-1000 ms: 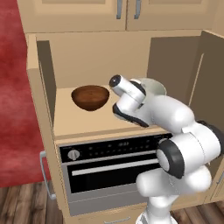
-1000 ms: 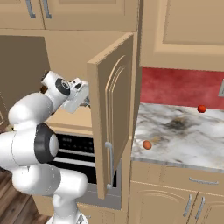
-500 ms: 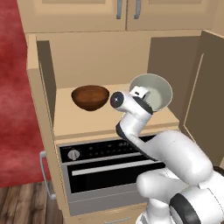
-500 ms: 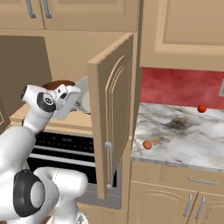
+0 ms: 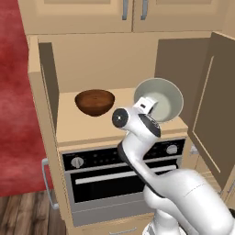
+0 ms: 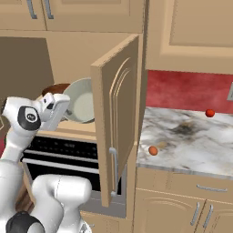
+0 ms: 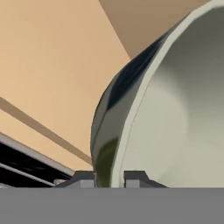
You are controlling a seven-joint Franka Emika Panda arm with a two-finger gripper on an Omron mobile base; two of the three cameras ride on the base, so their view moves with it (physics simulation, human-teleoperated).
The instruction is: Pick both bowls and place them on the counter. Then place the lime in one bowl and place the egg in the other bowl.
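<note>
The gripper (image 7: 109,177) pinches the rim of the grey-green bowl (image 5: 159,98), tipped up above the wood shelf (image 5: 82,126). Keep it pinched tight and carry it slowly right to the counter (image 6: 191,141). The open cabinet door (image 6: 116,118) stands in between, so swing wide around its edge.

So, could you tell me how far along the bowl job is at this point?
Nothing is finished yet. In hand: the gripper is shut on the rim of the pale bowl, tipped on edge above the shelf. Left: set it on the counter, fetch the brown bowl from the shelf, then bowl the egg on the counter and the lime.
</note>
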